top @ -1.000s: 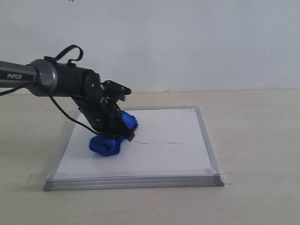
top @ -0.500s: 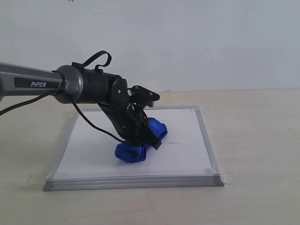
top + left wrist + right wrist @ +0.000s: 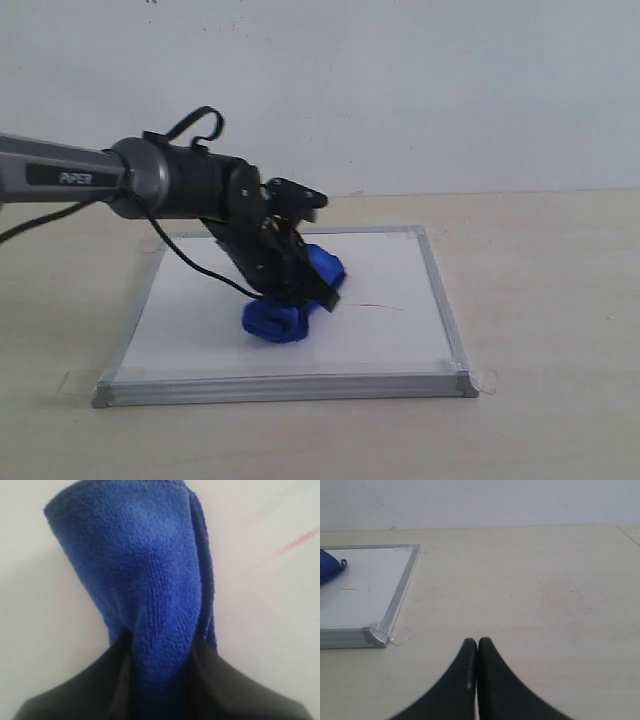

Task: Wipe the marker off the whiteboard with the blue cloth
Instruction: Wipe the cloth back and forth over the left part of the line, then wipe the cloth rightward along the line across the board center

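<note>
Exterior view showed the left gripper (image 3: pixel 298 292) pinched narrow on the blue cloth (image 3: pixel 272 322), with the cloth pressed down on the whiteboard (image 3: pixel 190 320) around mid-board. The marker (image 3: pixel 384 306), a thin red line, lay just right of the cloth. A good wipe probably needed firm downward pressure, a sweep right along the line and past its end, the cloth kept inside the frame, and the fingers kept off the board. The right gripper (image 3: pixel 477 647) had its jaws together, held nothing, and sat over the table (image 3: pixel 545 595) right of the board.
</note>
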Available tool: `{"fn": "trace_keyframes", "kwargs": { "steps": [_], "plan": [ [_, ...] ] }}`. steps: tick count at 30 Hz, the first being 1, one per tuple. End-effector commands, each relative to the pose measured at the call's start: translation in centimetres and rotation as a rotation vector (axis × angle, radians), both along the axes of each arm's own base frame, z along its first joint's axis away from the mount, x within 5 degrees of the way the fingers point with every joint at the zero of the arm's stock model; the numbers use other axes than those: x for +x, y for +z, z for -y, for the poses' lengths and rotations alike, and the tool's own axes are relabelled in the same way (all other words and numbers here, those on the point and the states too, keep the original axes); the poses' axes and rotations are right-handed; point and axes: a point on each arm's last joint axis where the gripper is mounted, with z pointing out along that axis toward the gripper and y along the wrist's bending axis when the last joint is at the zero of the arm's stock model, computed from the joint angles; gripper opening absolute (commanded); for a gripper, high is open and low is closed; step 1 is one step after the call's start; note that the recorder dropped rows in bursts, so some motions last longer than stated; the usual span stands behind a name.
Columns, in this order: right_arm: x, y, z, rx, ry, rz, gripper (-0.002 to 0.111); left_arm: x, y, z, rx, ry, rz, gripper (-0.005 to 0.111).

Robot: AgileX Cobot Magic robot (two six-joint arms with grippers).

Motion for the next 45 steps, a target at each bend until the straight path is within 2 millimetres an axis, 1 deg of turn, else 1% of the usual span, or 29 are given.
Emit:
{"fn": "trace_keyframes", "kwargs": {
  "steps": [1, 2, 5, 7, 8, 9, 11, 12, 13, 14, 16, 18, 21, 22, 23, 24, 25, 26, 28, 29, 31, 33, 35, 36, 37, 38, 40, 42, 45],
  "plan": [
    [0.0, -0.1, 0.1, -0.006, -0.009, 0.003, 0.000, -3.7, -1.5, 6.6, -0.017, -0.157, -0.043, 0.004],
    [0.0, -0.1, 0.1, -0.006, -0.009, 0.003, 0.000, -4.3, -1.4, 7.7, -0.018, -0.191, -0.035, 0.004],
    [0.0, -0.1, 0.1, -0.006, -0.009, 0.003, 0.000, -5.2, -1.1, 9.3, -0.013, -0.235, -0.031, 0.004],
    [0.0, -0.1, 0.1, -0.006, -0.009, 0.003, 0.000, -5.0, -0.8, 9.4, 0.011, -0.257, -0.010, 0.004],
    [0.0, -0.1, 0.1, -0.006, -0.009, 0.003, 0.000, -4.7, -0.8, 8.8, 0.035, -0.255, 0.003, 0.004],
    [0.0, -0.1, 0.1, -0.006, -0.009, 0.003, 0.000, -4.2, -0.8, 8.2, 0.051, -0.233, 0.012, 0.004],
    [0.0, -0.1, 0.1, -0.006, -0.009, 0.003, 0.000, -2.8, -0.8, 6.1, 0.063, -0.147, 0.022, 0.004],
    [0.0, -0.1, 0.1, -0.006, -0.009, 0.003, 0.000, -1.3, -0.7, 3.6, 0.075, -0.053, 0.022, 0.004],
    [0.0, -0.1, 0.1, -0.006, -0.009, 0.003, 0.000, -0.6, -0.7, 2.0, 0.088, -0.005, 0.013, 0.004],
    [0.0, -0.1, 0.1, -0.006, -0.009, 0.003, 0.000, 0.3, -0.8, -0.7, 0.103, 0.095, -0.016, 0.004],
    [0.0, -0.1, 0.1, -0.006, -0.009, 0.003, 0.000, 0.7, -0.8, -2.3, 0.115, 0.137, -0.053, 0.004],
    [0.0, -0.1, 0.1, -0.006, -0.009, 0.003, 0.000, 0.7, -0.9, -2.9, 0.121, 0.152, -0.071, 0.004],
    [0.0, -0.1, 0.1, -0.006, -0.009, 0.003, 0.000, 0.4, -0.9, -1.7, 0.082, 0.133, -0.079, 0.004],
    [0.0, -0.1, 0.1, -0.006, -0.009, 0.003, 0.000, 0.1, -0.8, -0.8, 0.066, 0.097, -0.074, 0.004],
    [0.0, -0.1, 0.1, -0.006, -0.009, 0.003, 0.000, -0.3, -0.8, 0.2, 0.050, 0.056, -0.072, 0.004],
    [0.0, -0.1, 0.1, -0.006, -0.009, 0.003, 0.000, -1.0, -0.6, 2.3, 0.023, -0.020, -0.066, 0.004],
    [0.0, -0.1, 0.1, -0.006, -0.009, 0.003, 0.000, -1.6, -0.6, 3.5, 0.010, -0.061, -0.061, 0.004],
    [0.0, -0.1, 0.1, -0.006, -0.009, 0.003, 0.000, -2.6, -0.6, 5.5, 0.006, -0.133, -0.059, 0.004],
    [0.0, -0.1, 0.1, -0.006, -0.009, 0.003, 0.000, -3.5, -0.5, 7.0, 0.018, -0.198, -0.046, 0.004],
    [0.0, -0.1, 0.1, -0.006, -0.009, 0.003, 0.000, -3.6, -0.5, 7.1, 0.016, -0.201, -0.043, 0.004],
    [0.0, -0.1, 0.1, -0.006, -0.009, 0.003, 0.000, -3.2, -0.6, 6.3, 0.036, -0.184, -0.054, 0.004],
    [0.0, -0.1, 0.1, -0.006, -0.009, 0.003, 0.000, -1.7, -0.8, 2.8, 0.100, -0.084, -0.083, 0.004],
    [0.0, -0.1, 0.1, -0.006, -0.009, 0.003, 0.000, -0.2, -1.0, -1.4, 0.136, 0.077, -0.109, 0.004],
    [0.0, -0.1, 0.1, -0.006, -0.009, 0.003, 0.000, 0.2, -1.0, -2.7, 0.137, 0.116, -0.121, 0.004],
    [0.0, -0.1, 0.1, -0.006, -0.009, 0.003, 0.000, 0.5, -1.1, -4.5, 0.140, 0.167, -0.151, 0.004],
    [0.0, -0.1, 0.1, -0.006, -0.009, 0.003, 0.000, 0.5, -1.2, -5.2, 0.147, 0.183, -0.173, 0.004],
    [0.0, -0.1, 0.1, -0.006, -0.009, 0.003, 0.000, 0.3, -1.2, -4.9, 0.146, 0.173, -0.186, 0.004],
    [0.0, -0.1, 0.1, -0.006, -0.009, 0.003, 0.000, -0.6, -0.5, -1.9, 0.096, 0.079, -0.172, 0.004],
    [0.0, -0.1, 0.1, -0.006, -0.009, 0.003, 0.000, -1.5, 1.1, 0.6, 0.056, 0.005, -0.130, 0.004]
  ]
}}
